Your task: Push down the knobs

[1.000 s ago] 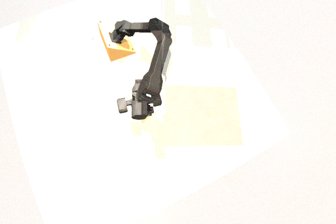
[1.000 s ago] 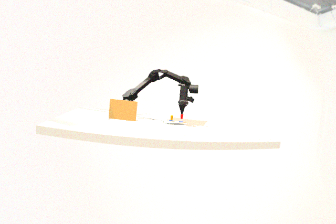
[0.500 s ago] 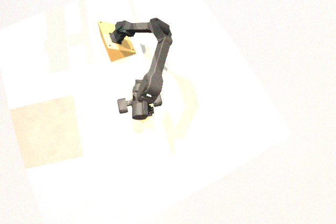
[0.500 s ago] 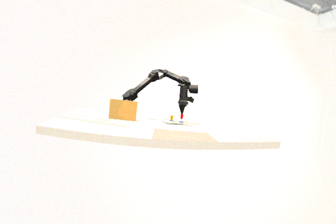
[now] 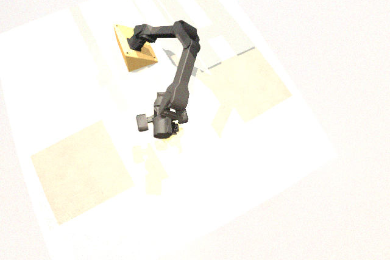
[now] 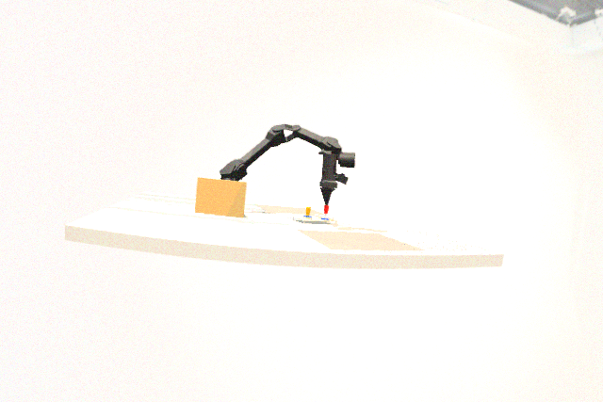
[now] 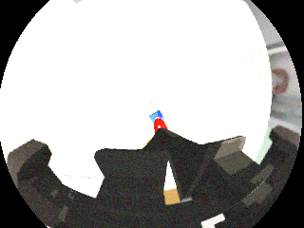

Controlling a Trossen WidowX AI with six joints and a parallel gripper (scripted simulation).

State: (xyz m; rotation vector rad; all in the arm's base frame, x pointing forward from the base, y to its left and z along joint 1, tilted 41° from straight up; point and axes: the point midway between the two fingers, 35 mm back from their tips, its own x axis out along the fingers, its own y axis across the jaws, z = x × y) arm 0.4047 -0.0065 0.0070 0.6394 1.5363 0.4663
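Gripper (image 6: 326,203) (image 7: 161,130) closed, nothing in it, tip over red knob (image 6: 326,209) (image 7: 160,124), right of centre in exterior frame. I'd push straight down, slow, no sideways load.

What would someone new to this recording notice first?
The dark arm, arching from a yellow-orange wedge-shaped base over a glaring pale table. Next, the bright red knob right at the tip of the closed gripper, with a smaller orange knob standing beside it, toward the base in the exterior view.
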